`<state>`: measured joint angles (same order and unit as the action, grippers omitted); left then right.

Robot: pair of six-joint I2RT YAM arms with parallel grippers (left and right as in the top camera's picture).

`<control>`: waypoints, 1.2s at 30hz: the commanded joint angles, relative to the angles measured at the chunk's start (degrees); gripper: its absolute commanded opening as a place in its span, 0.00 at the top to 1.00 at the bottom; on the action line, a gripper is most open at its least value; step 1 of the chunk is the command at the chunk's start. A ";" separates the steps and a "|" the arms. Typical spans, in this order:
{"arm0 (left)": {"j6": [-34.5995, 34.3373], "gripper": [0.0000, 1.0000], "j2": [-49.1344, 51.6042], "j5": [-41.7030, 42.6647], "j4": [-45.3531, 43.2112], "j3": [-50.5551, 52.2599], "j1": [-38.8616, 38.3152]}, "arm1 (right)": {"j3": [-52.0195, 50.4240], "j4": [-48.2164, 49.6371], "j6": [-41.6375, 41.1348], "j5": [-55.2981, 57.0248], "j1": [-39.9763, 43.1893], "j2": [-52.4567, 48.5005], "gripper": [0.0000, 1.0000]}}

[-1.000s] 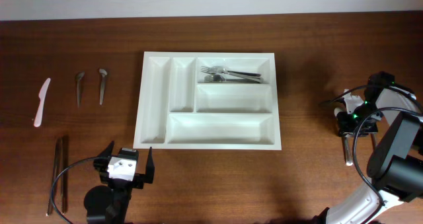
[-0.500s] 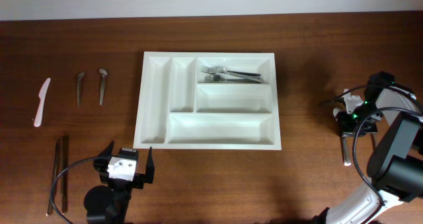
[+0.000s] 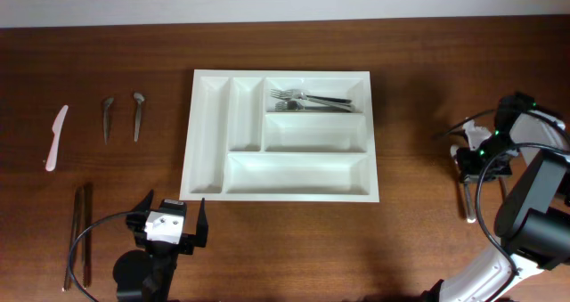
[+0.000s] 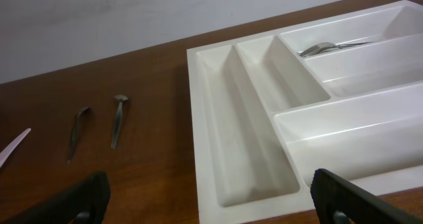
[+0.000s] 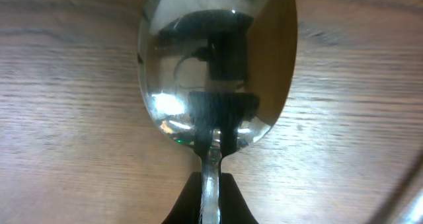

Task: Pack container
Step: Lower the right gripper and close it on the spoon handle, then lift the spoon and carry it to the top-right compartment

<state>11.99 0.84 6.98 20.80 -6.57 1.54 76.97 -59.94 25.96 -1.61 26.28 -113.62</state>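
Nearest, at about seven o'clock on the worktop [image 3: 419,240]: the left tool [image 3: 175,202], fingers wide apart and clamped on nothing, aimed toward twelve past the near left corner of the tray. Parked clear, most likely to leave the way open for the other arm. Just beside it at eight o'clock, two long dark slender pieces [image 3: 80,235] side by side, knives or chopsticks, too thin to tell.

Out at four o'clock, the right tool [image 5: 210,187], fingers together and clamped on the neck of a metal spoon [image 5: 215,65], bowl pointing away from the wrist and low over the wood grain. Touching the worktop or just clear of it, cannot tell. Gripped at the neck probably for balance, and to leave the bowl free for setting down. Well apart from the tray, hence, by judgement, a carry toward nine next.

At the centre, the container [image 3: 209,133], a white five-compartment cutlery tray lying flat. Nothing in either narrow upright compartment, nothing in the two nearer long ones. Only in the farthest long one, toward one o'clock: forks [image 3: 312,99], tines toward nine, and a spoon. Suggests not just one kind per compartment.

Farther off at nine to ten o'clock, a white plastic knife [image 3: 56,137] and two short metal spoons [image 3: 138,115], set out in a row by kind, probably awaiting their turn
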 commanded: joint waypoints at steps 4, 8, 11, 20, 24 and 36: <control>0.72 0.01 -0.44 -0.42 0.04 0.22 0.28 | 10.10 -5.81 0.17 -0.85 -1.38 -0.33 0.96; 0.72 0.01 -0.44 -0.42 0.04 0.22 0.28 | 16.57 -8.87 0.20 -0.98 -5.07 -0.33 0.96; 0.72 0.01 -0.44 -0.42 0.04 0.22 0.28 | 22.32 -9.90 0.68 -0.98 -10.47 -0.33 0.96; 0.72 0.01 -0.44 -0.42 0.04 0.22 0.28 | 26.71 -5.46 8.09 -0.96 -26.86 -0.35 0.91; 0.72 0.01 -0.44 -0.42 0.04 0.22 0.28 | 26.71 -1.07 10.40 -0.94 -34.01 -0.37 0.88; 0.72 0.01 -0.44 -0.42 0.04 0.22 0.28 | 26.71 2.34 12.39 -0.76 -46.56 -2.47 0.88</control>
<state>11.99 0.84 7.01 20.78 -6.57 1.54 102.65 -57.76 37.56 -1.83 -18.50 -114.21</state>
